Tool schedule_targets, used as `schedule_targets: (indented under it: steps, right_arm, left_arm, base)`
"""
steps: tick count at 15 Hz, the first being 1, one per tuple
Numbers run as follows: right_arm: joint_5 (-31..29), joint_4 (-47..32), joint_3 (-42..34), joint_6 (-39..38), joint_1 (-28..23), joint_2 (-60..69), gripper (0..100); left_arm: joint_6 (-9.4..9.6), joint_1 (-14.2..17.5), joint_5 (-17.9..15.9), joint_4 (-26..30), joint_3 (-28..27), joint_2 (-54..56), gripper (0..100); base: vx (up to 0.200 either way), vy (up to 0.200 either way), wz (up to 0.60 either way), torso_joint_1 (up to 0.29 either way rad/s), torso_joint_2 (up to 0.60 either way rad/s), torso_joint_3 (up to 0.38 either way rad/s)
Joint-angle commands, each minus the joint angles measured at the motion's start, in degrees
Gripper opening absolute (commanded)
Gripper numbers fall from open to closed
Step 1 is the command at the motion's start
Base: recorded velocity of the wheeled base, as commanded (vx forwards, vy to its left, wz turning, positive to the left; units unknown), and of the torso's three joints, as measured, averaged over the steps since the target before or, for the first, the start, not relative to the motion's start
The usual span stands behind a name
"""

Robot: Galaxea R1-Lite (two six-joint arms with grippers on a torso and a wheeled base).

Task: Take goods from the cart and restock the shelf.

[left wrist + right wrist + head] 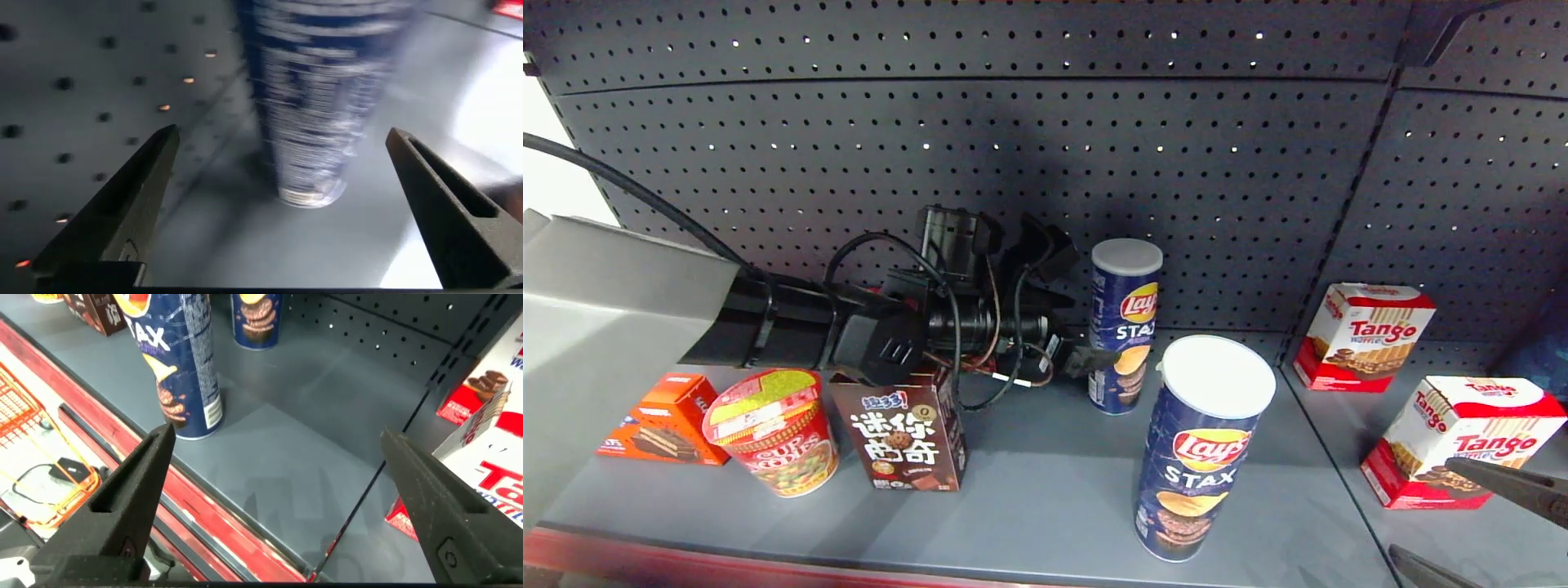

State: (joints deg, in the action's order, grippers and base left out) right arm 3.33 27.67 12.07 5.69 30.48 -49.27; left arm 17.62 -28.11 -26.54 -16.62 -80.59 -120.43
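**Head view.** The left arm enters from the left of the frame. Its left hand (1098, 359) sits at centre, level with the lower half of the rear chip can (1125, 327). This can stands upright on the shelf (1029, 490), close to the pegboard back panel (1013, 163). A front chip can (1205, 449), also upright, stands lower right of centre, near the shelf edge. The right hand (1421, 508) is at the lower right corner with its fingers spread and nothing between them, beside the wafer boxes (1462, 441).

**Left wrist view.** The left hand (282, 139) is spread wide. The rear chip can (319, 82) lies between its two fingers, with a gap on each side. It is not pinched.

**Right wrist view.** The right hand (278, 439) is spread over bare shelf (310, 457). The front chip can (184, 367) is at upper left, well apart.

**Governing relation.** The rear chip can's long axis is vertical, and the can lies directly between the left fingers. The left hand is much the nearer. Judgement: any left-hand move must run along the arm's line so that neither finger tips the can.
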Motion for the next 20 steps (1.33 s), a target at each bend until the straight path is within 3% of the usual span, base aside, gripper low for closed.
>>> schedule_targets:
  steps: [1, 11, 14, 20]
  right_arm:
    - [0.0, 0.0, -0.2, 0.0, 0.1, -0.1, 100]
    - [0.1, -0.1, -0.5, 0.0, 0.4, 0.0, 100]
    - [0.1, -0.1, -0.4, 0.1, 0.4, -0.1, 100]
    - [0.0, -0.1, -0.4, 0.2, 0.5, -0.1, 100]
  left_arm:
    - [-0.21, 0.0, 0.9, -1.0, 0.0, -1.6, 100]
    - [-0.74, 0.1, 3.0, -1.3, -0.5, -1.4, 100]
    - [-2.23, 0.1, 3.2, -1.3, -0.9, -1.2, 100]
    - [-2.32, 0.1, 3.3, -1.3, -1.4, 0.7, 100]
  base:
    - [0.000, 0.000, 0.00, 0.000, 0.00, 0.000]
    - [0.000, 0.000, 0.00, 0.000, 0.00, 0.000]
    - [0.000, 0.000, 0.00, 0.000, 0.00, 0.000]
    - [0.000, 0.000, 0.00, 0.000, 0.00, 0.000]
